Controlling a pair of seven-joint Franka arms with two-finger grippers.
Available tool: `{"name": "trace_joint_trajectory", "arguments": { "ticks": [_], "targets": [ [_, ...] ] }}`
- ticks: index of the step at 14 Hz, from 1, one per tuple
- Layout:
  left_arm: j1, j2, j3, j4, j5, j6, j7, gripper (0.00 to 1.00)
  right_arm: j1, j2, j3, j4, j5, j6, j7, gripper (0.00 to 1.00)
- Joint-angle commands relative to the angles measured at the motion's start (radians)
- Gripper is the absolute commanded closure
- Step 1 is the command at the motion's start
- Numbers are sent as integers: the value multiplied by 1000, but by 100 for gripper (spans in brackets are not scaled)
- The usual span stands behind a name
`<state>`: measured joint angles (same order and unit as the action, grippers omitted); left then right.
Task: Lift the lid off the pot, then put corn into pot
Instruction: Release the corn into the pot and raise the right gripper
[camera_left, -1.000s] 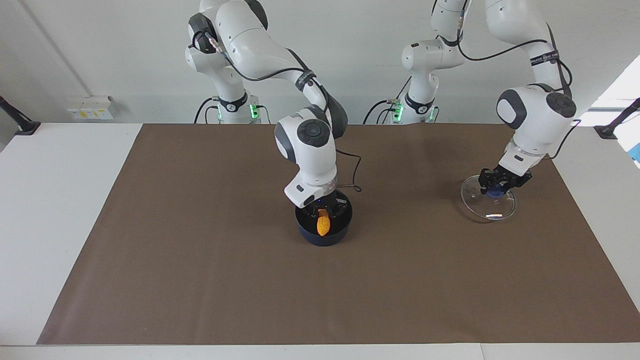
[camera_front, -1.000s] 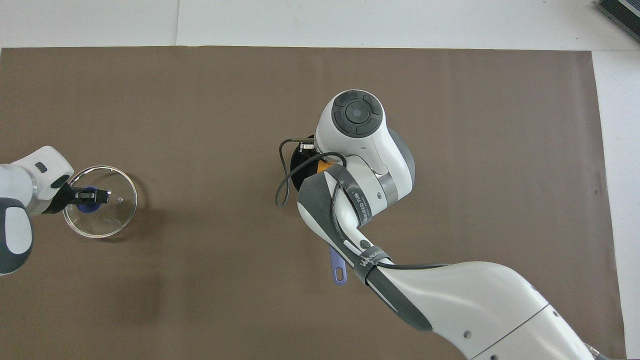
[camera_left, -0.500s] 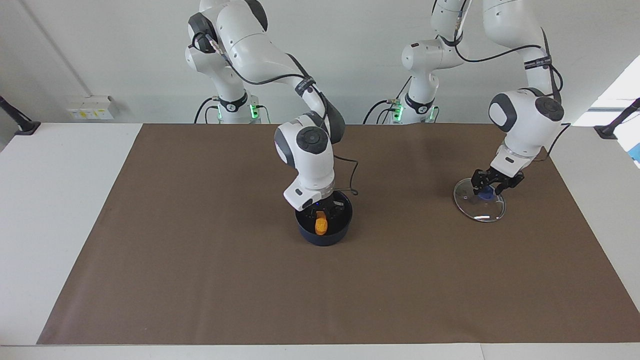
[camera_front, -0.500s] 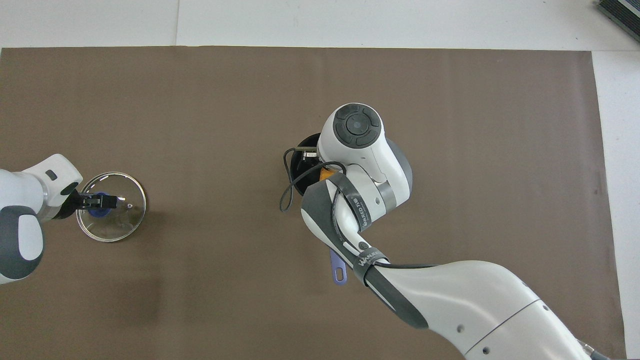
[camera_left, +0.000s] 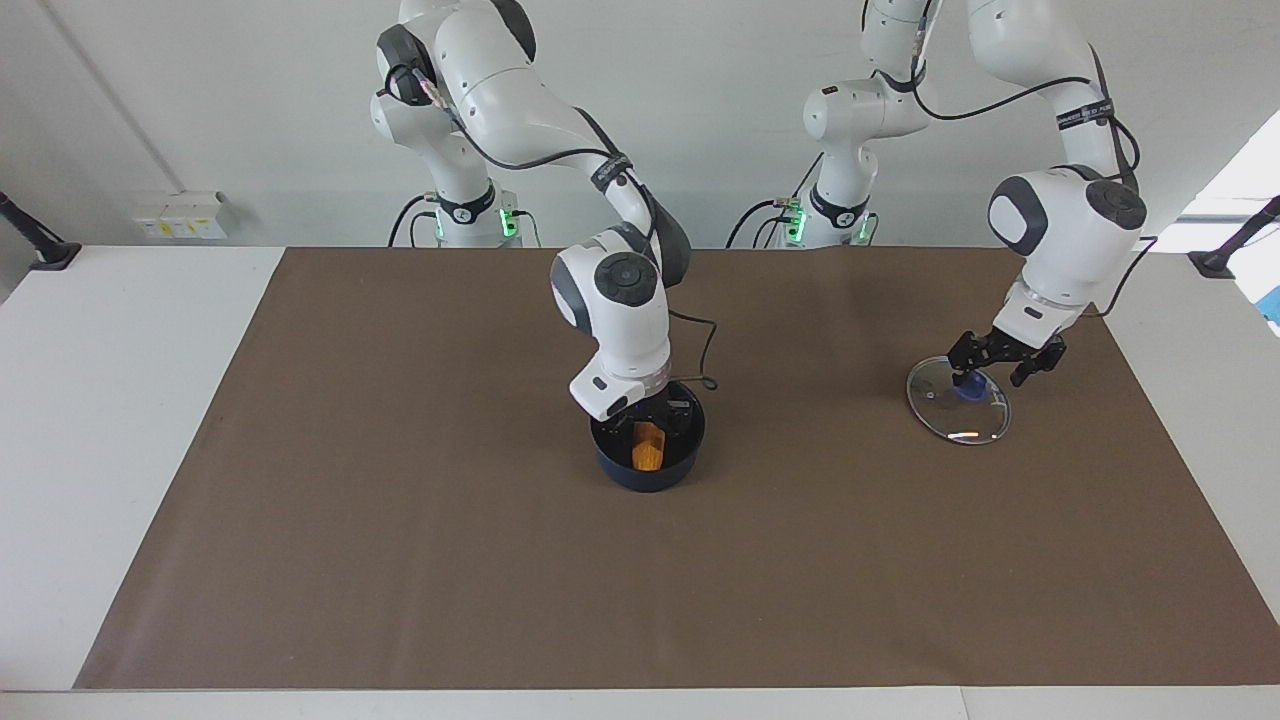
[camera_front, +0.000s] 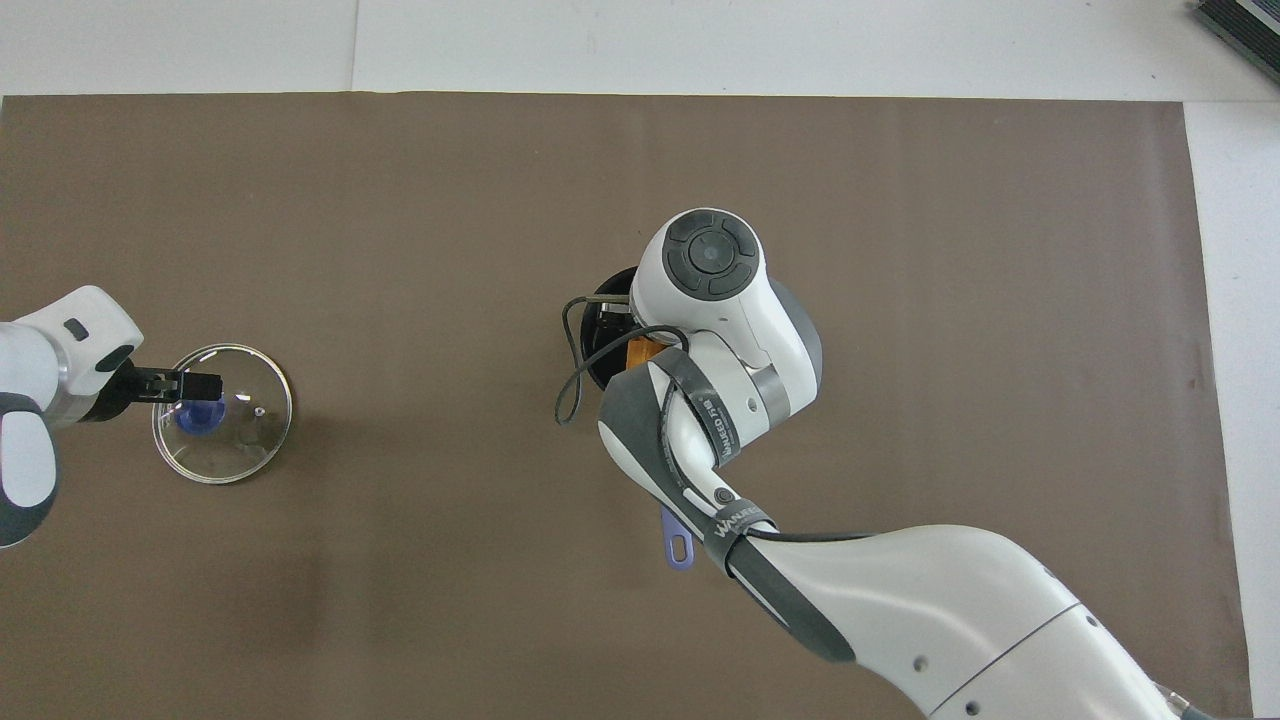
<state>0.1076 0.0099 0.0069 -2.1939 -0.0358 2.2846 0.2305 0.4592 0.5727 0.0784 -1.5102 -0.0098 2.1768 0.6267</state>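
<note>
The pot stands on the brown mat near the middle of the table, with no lid on it. The corn is inside it, its yellow-orange body showing against the black inside. In the overhead view only a sliver of the pot's rim and a bit of the corn show past the arm, and the end of the pot's blue handle sticks out toward the robots.

The right tool is down at the mouth of the pot, directly above the corn. Its fingers are mostly lost against the dark inside of the pot, so whether they are apart or clamped on the corn cannot be told; the corn looks to sit just under them.

The lid lies flat on the mat toward the left arm's end of the table, well apart from the pot, its blue knob facing up. The left tool is over the lid, just above the knob. Its two black fingers are spread apart, one on each side of the knob and clear of it, so the lid rests on the mat on its own.
</note>
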Motion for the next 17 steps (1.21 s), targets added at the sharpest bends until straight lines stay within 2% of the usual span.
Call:
{"name": "trace_joint_trajectory", "arguments": {
  "ticks": [1, 4, 7, 12, 17],
  "targets": [
    [-15, -10, -8, 71, -7, -80, 10, 0, -10, -46, 0, -4, -13, 8, 30, 0],
    [-44, -8, -8, 146, -6, -169, 9, 0, -51, -152, -12, -5, -18, -49, 22, 0],
    [-104, -8, -8, 166, -6, -174, -16, 0, -111, -256, -11, -5, -19, -156, -8, 0],
    [-184, -2, -10, 213, -9, -197, -100, 0, -215, -375, -11, -7, -16, -308, -163, 0],
    [-183, 19, -8, 391, -13, -390, -102, 0, -315, -499, -11, -12, -4, -500, -355, 0]
  ]
}}
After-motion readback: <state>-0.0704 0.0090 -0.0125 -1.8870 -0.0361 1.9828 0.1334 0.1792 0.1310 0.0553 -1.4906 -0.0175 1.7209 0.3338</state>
